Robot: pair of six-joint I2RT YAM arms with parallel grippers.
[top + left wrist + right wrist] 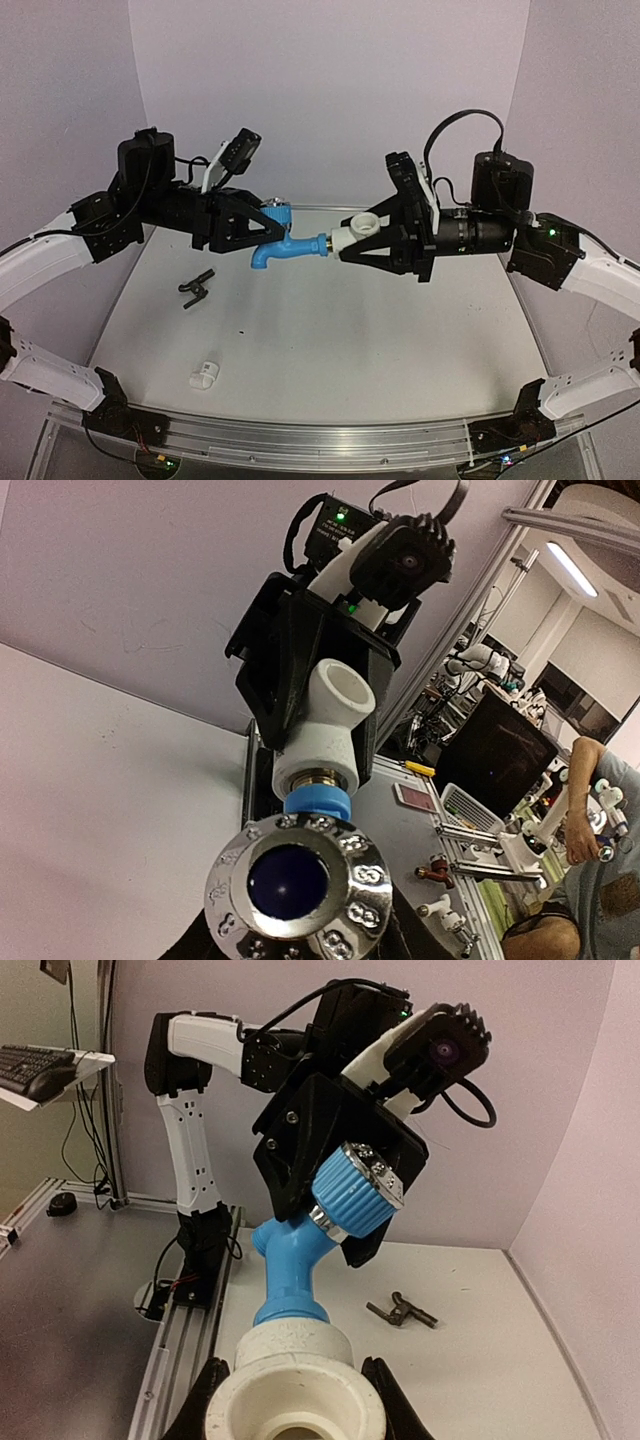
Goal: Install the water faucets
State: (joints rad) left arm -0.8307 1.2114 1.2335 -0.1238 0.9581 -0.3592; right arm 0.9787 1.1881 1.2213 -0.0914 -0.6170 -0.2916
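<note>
From above, the left claw [272, 222] is clamped on the knob [277, 212] of the blue faucet [287, 250]. The right claw [350, 243] grips the white fitting [356, 232], and the faucet's stem enters the fitting's left end. The left wrist view shows the knob's chromed cap [290, 885], blue-centred, just in front of the fitting. Only the right wrist view shows the knob's ribs, beyond the fitting, with the curved body between.

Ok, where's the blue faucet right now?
The blue faucet hangs mid-air at the top view's centre, knob in the left gripper, stem meeting the white fitting held by the right gripper.
</note>
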